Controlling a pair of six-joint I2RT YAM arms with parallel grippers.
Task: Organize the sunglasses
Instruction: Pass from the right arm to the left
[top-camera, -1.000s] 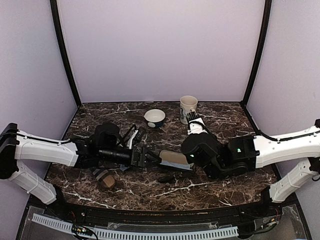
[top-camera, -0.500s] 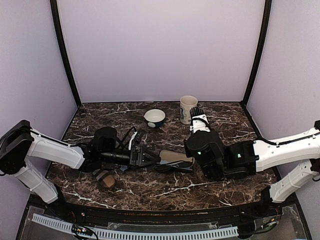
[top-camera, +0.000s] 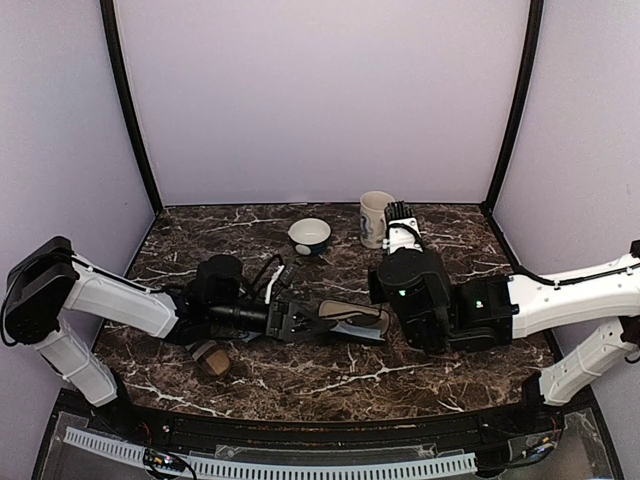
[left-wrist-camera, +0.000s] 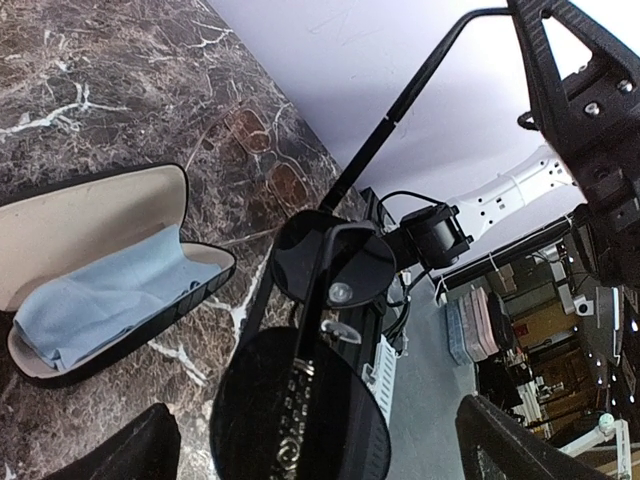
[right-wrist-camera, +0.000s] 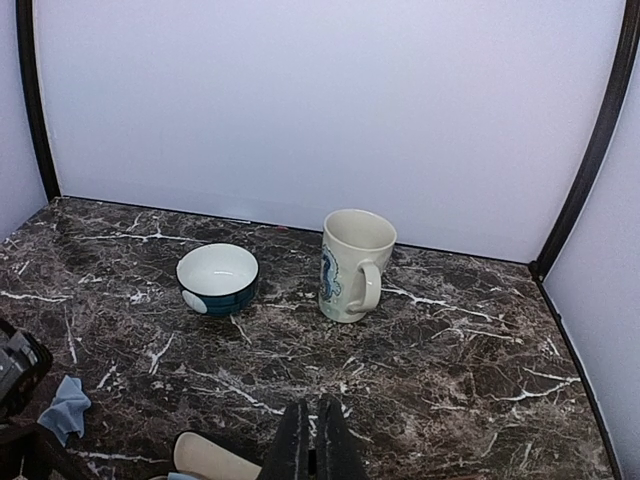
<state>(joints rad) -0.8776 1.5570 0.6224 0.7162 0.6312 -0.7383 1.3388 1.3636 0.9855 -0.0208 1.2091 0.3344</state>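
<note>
The left claw (top-camera: 290, 322) stands wide open with the sunglasses (left-wrist-camera: 328, 262) tilted on edge between its spread fingers, just beside the open black case (left-wrist-camera: 100, 210) on the bench (left-wrist-camera: 90, 90), while the right claw (right-wrist-camera: 308, 440) is pinched closed.

The left arm (top-camera: 120, 300) has reached further right, bringing its fingers (left-wrist-camera: 520, 445), spread slightly wider, up to the open case (left-wrist-camera: 100, 270). The right arm (top-camera: 560, 295) has drawn back toward the mug (top-camera: 376, 218). The sunglasses (left-wrist-camera: 330, 265) have left the desk (top-camera: 450, 250) in front of the case.
</note>
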